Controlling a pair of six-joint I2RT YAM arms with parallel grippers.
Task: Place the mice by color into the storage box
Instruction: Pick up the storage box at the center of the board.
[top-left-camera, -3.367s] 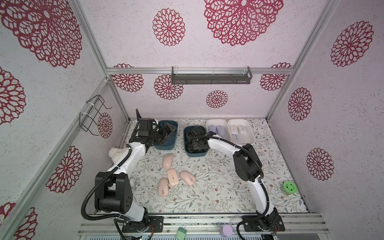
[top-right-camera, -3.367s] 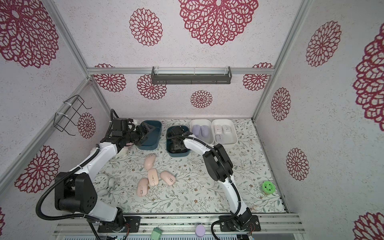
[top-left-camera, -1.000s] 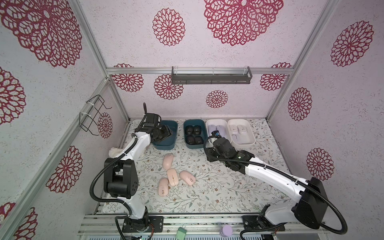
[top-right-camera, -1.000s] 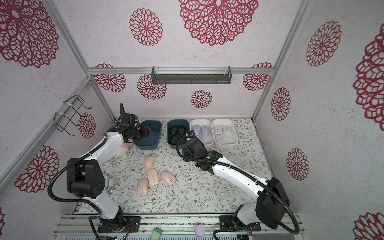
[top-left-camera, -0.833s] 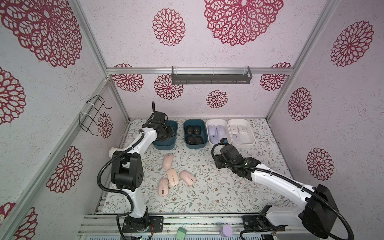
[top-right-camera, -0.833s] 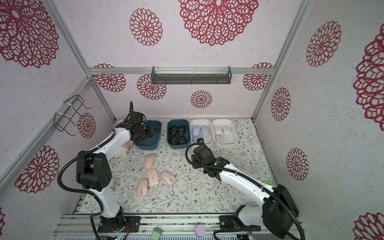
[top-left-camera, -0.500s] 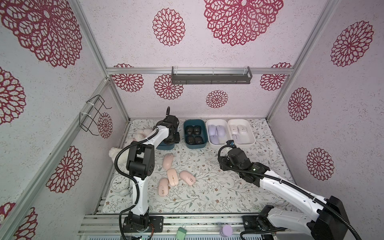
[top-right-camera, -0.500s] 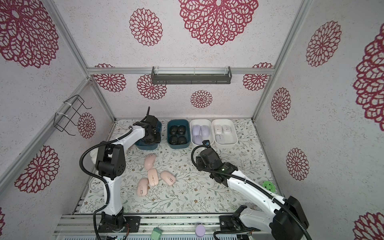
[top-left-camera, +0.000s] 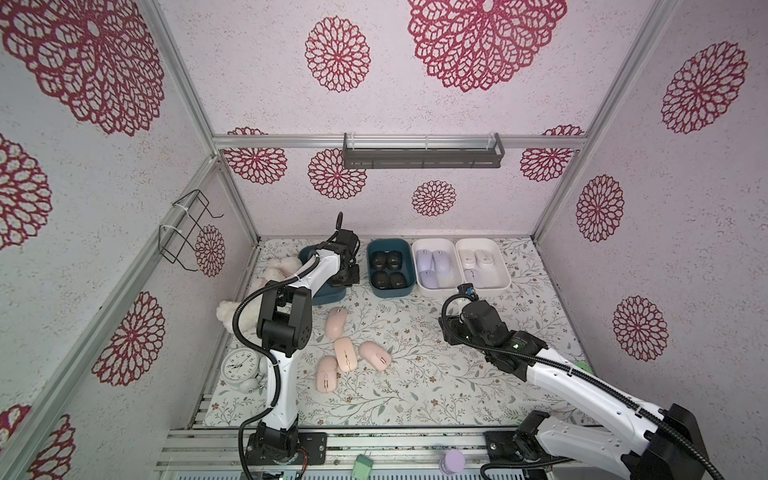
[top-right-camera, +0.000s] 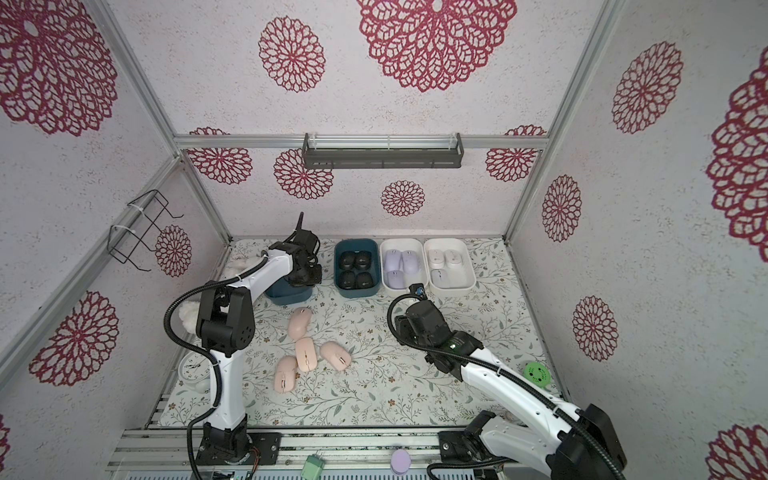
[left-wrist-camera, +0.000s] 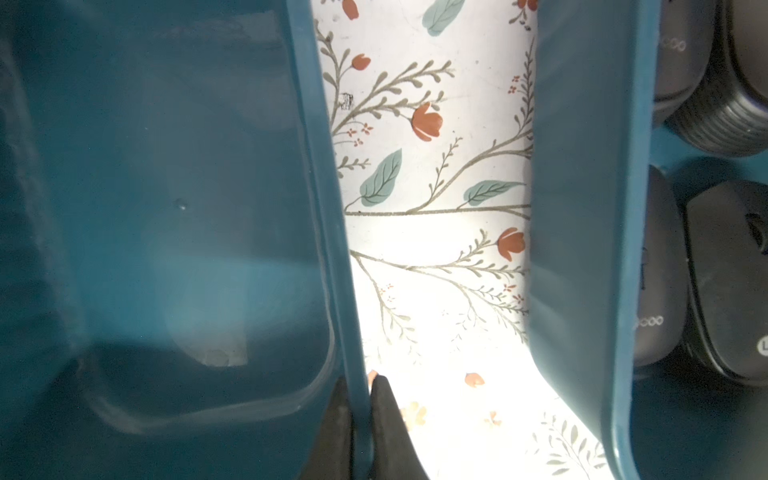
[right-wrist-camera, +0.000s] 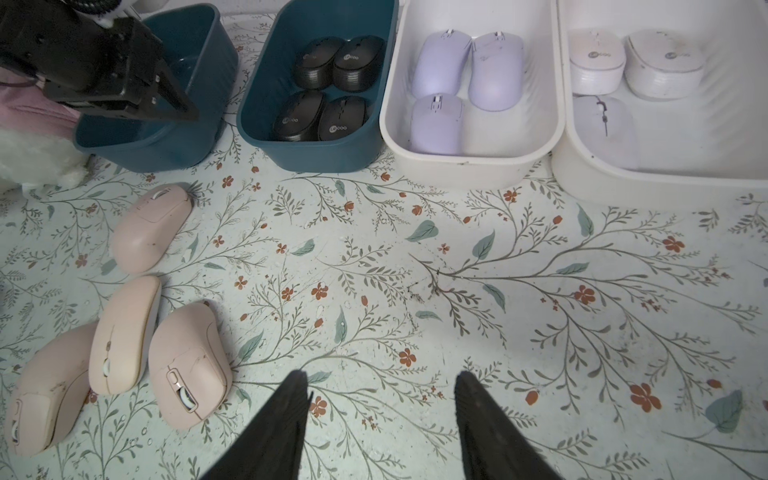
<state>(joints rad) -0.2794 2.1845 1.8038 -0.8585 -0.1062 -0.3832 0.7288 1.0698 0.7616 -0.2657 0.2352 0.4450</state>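
Since the pink mice look like smooth, light, hard shells, you should pinch one across its narrow flanks, not its slick top. All four lie on the mat, left of centre, just near of the empty bin. The left wrist view shows your left gripper clamped on that bin's wall. Your right gripper hangs half-open and empty.

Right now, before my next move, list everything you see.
bins: 4, two teal then two white, back row; leftmost bin looks empty
pink mice: 4, pink, loose on mat
black mice: 4, black, second bin
lavender mice: 3, lavender, third bin
white mice: 3, white, fourth bin
plush: 1, white, left of bins
clock: 1, white, front left
disc: 1, green, right edge
left tool: 1, black, shut on leftmost bin's rim
right tool: 1, black, open, empty, above mat
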